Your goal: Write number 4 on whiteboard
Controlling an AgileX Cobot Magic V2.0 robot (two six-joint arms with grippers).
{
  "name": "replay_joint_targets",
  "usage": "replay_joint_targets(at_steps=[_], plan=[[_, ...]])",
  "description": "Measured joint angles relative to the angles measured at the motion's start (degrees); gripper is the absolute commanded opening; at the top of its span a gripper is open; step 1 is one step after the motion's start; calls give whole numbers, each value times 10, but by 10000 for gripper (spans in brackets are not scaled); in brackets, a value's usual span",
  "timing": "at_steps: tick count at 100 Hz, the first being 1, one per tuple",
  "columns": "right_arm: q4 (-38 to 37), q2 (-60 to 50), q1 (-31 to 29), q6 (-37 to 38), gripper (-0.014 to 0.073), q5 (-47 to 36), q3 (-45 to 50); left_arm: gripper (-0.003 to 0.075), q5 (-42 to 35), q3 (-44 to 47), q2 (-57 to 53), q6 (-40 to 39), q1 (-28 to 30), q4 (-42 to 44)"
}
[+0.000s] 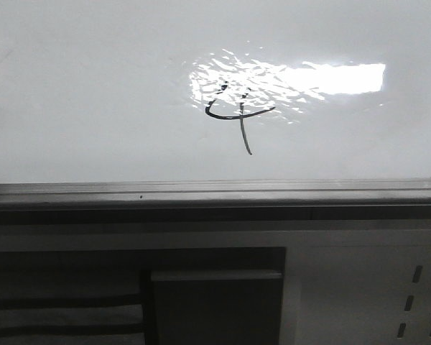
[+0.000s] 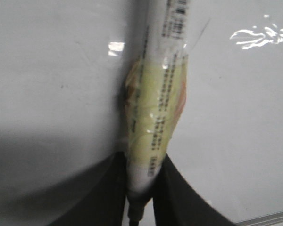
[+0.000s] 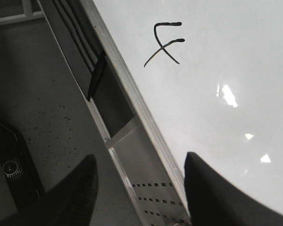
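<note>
Left gripper point(image 2: 140, 188) clenches a taped marker point(image 2: 155, 108) (label print unreadable) over the whiteboard point(image 1: 93, 86); right gripper point(image 3: 139, 188), released, hangs apart from the 4 point(image 3: 166, 42).

The whiteboard point(image 1: 93, 93) is viewed head-on and from close range by the front camera, its grey frame edge point(image 1: 201, 190) crossing below. The left wrist camera is held very near the board point(image 2: 52, 84) — a taped marker point(image 2: 155, 108) runs toward 12 o'clock. The right wrist camera is set farther back and tilted. The number 4 point(image 1: 237, 115) is shared by the front and right wrist views point(image 3: 165, 42).
</note>
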Motion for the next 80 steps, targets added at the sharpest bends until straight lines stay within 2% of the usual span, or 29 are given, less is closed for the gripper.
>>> replay_joint_targets(at_steps=[13,35,42,63,74,80], plan=[[0,0,0,0,363,0,0,4,-3,0,0,0,0,-13],[0,0,0,3,363,0,0,233,-9,0,0,0,0,-19],[0,0,0,10,363,0,0,278,-13,0,0,0,0,-19],[-1,0,0,64,362,0,0,284,-14,-7,-9,0,0,8],[-8,0,0,152,358,0,0,283,22,-36,-48,0,0,47],[-11,0,0,212,328,-1,0,283,53,-54,-79,0,0,69]])
